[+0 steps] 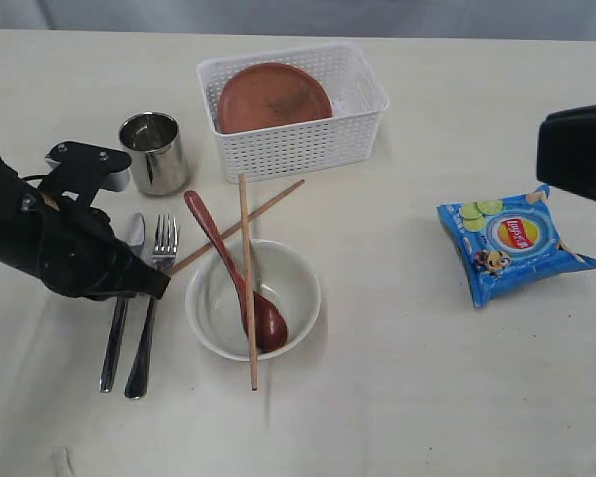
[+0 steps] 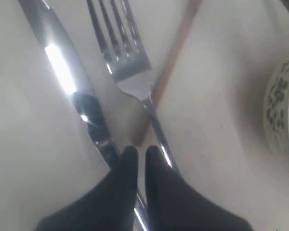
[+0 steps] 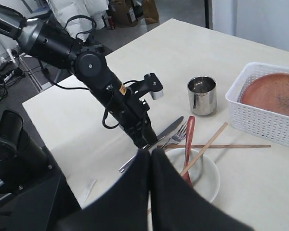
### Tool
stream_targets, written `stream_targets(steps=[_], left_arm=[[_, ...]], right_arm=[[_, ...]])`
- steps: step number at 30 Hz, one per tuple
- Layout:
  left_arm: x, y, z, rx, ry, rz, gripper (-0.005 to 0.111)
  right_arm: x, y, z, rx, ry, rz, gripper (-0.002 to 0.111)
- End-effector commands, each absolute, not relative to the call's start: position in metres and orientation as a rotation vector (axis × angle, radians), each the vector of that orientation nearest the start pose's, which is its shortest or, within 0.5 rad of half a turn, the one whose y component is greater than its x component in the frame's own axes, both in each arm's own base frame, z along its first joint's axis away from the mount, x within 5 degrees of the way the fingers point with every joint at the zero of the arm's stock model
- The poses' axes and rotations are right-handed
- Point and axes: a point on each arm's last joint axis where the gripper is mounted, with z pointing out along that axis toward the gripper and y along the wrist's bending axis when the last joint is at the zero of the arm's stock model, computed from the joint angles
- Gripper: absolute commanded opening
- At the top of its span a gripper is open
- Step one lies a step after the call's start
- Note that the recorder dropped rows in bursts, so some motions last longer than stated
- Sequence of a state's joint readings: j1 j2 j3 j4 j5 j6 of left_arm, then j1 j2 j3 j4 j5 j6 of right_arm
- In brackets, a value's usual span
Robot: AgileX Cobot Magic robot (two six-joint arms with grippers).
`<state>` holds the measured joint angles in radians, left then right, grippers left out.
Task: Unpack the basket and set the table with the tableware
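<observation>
Beside bowl: knife, fork (adjacent)

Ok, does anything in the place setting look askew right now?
Yes: the chopsticks are crossed rather than paired. One lies across the bowl, crossing the spoon; the other slants past the bowl toward the fork.

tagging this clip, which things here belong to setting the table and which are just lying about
Job: basket, plate, cup, knife, fork, bowl, spoon, chopsticks
Lying about: chip packet
</observation>
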<state>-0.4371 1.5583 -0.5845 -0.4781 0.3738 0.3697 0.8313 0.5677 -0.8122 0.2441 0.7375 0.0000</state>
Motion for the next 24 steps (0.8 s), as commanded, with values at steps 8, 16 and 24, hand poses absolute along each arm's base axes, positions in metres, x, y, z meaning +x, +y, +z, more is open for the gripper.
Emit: stream_targets(steps=[8, 16, 24], left_arm=[[0.240, -0.129, 0.168, 0.672, 2.604, -0.331, 0.000], [0.265, -0.134, 0.213, 0.796, 2.640, -0.308, 0.022], [0.227, -0.144, 0.185, 1.056, 2.737, -0.272, 0.000]], right_arm=[[0.053, 0.079, 0.375, -0.762, 1.900, 0.795, 0.000], [0.052, 0.079, 0.373, -0.776, 1.925, 0.788, 0.000], [0.052, 0.078, 0.372, -0.783, 1.930, 0.773, 0.000]])
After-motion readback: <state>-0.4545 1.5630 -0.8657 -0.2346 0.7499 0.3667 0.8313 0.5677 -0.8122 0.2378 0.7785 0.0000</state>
